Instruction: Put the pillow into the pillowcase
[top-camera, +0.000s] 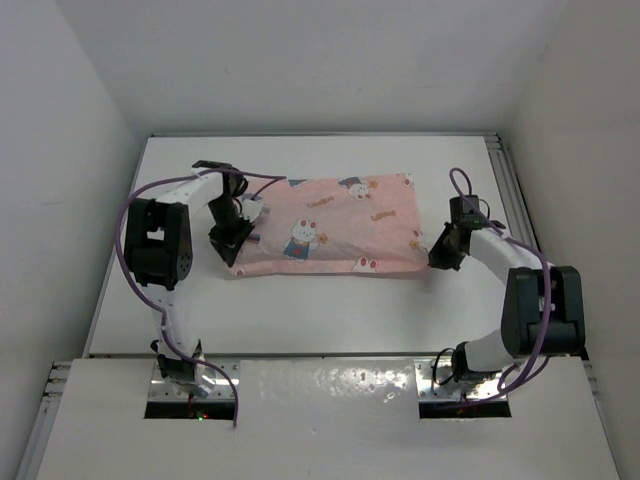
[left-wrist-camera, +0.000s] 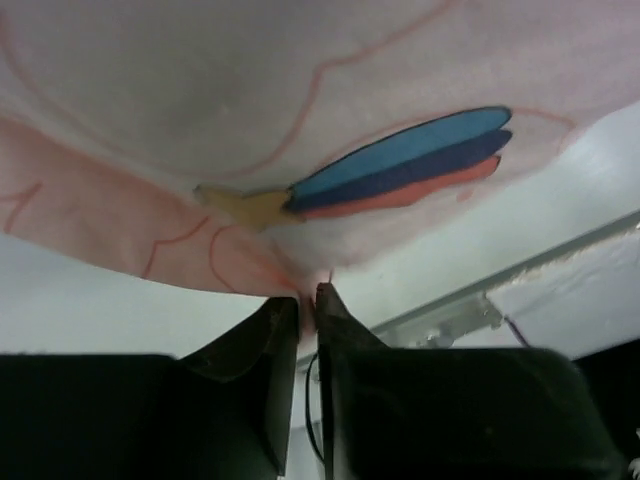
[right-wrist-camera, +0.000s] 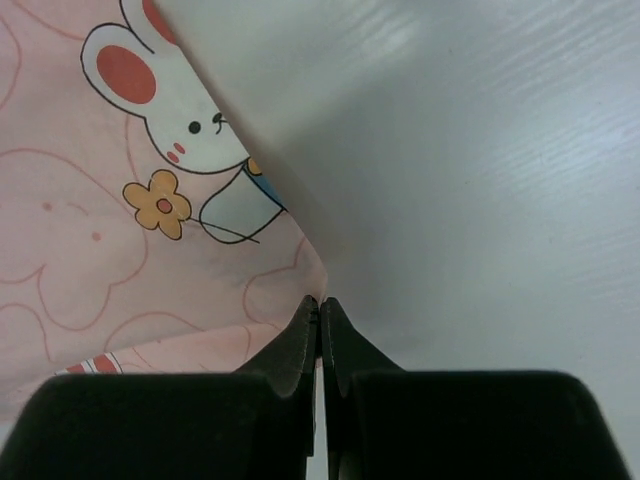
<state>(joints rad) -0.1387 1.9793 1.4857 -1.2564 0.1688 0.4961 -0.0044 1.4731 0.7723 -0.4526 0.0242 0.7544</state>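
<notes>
The pink pillowcase (top-camera: 330, 225) with cartoon bunnies lies puffed up on the white table (top-camera: 300, 320). The pillow is hidden; no olive fabric shows in any view. My left gripper (top-camera: 238, 238) is at the case's left end. In the left wrist view the left gripper (left-wrist-camera: 308, 296) is slightly open around a fold of the pillowcase (left-wrist-camera: 300, 120), which hangs above it. My right gripper (top-camera: 438, 256) is at the case's near right corner. In the right wrist view the right gripper (right-wrist-camera: 320, 303) is shut on the corner of the pillowcase (right-wrist-camera: 120, 270).
White walls enclose the table on the left, back and right. A metal rail (top-camera: 505, 185) runs along the table's right edge, and a stretch of rail (left-wrist-camera: 450, 315) also shows in the left wrist view. Purple cables loop off both arms.
</notes>
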